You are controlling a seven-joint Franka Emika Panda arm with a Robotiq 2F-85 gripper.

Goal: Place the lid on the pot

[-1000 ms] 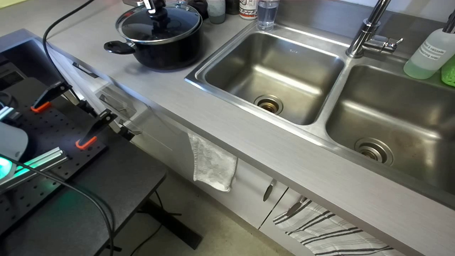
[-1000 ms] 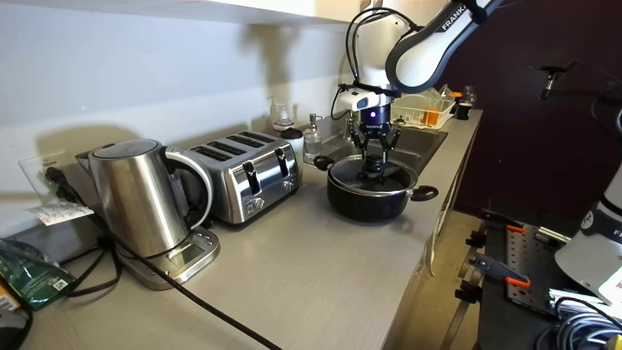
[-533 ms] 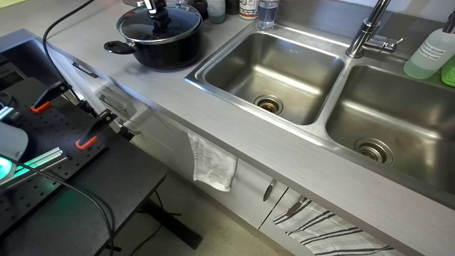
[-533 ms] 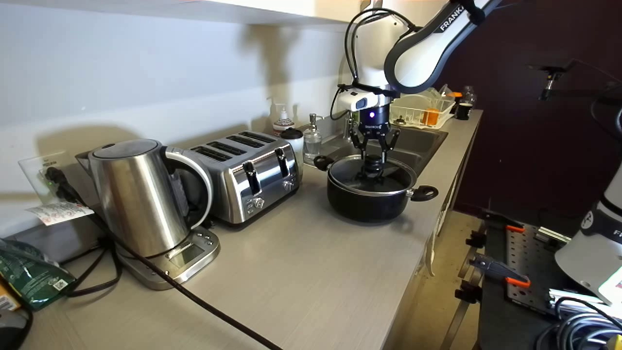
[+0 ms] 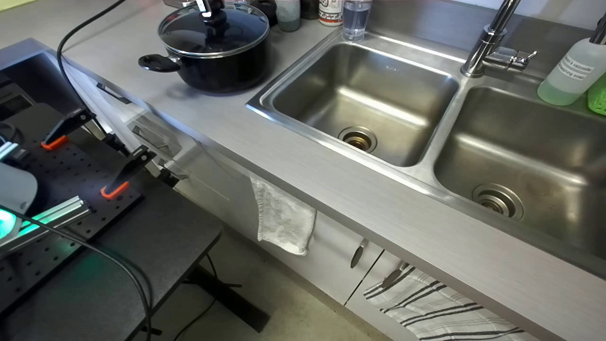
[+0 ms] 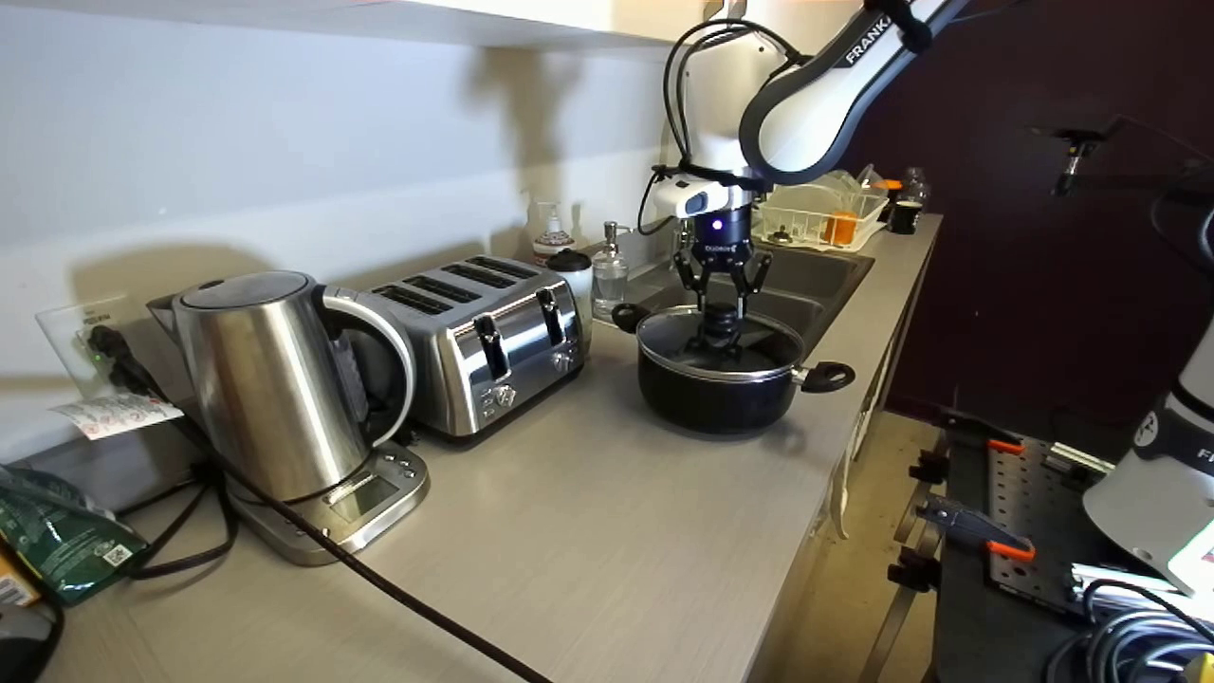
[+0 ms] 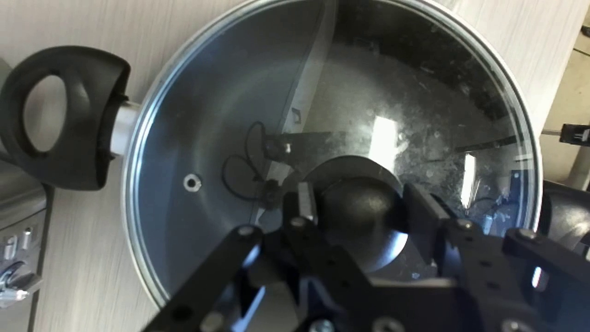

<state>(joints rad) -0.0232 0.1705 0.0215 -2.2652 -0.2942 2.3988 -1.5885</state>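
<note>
The black pot (image 6: 711, 406) stands on the counter by the sink, and it also shows in the other exterior view (image 5: 225, 76). The glass lid (image 6: 675, 341) lies over its opening; in an exterior view (image 5: 189, 35) its metal rim follows the pot's rim closely. I cannot tell whether it sits fully down. My gripper (image 6: 722, 305) points straight down with its fingers on either side of the lid's black knob (image 6: 719, 328). In the wrist view the gripper (image 7: 362, 203) is shut on the knob (image 7: 362, 221), and the lid (image 7: 239, 92) covers the pot beside its handle (image 7: 90, 110).
A steel toaster (image 6: 507, 346) and kettle (image 6: 275, 389) stand along the wall near the pot. A soap dispenser (image 6: 610, 280) and a white cup with a black lid (image 6: 572, 275) stand behind it. The double sink (image 5: 426, 171) adjoins the pot. A black cord (image 6: 398, 593) crosses the counter.
My gripper and the lid have shifted slightly together, to the left in the view with the arm and to the right in the view with the sink. The pot has stayed in place.
</note>
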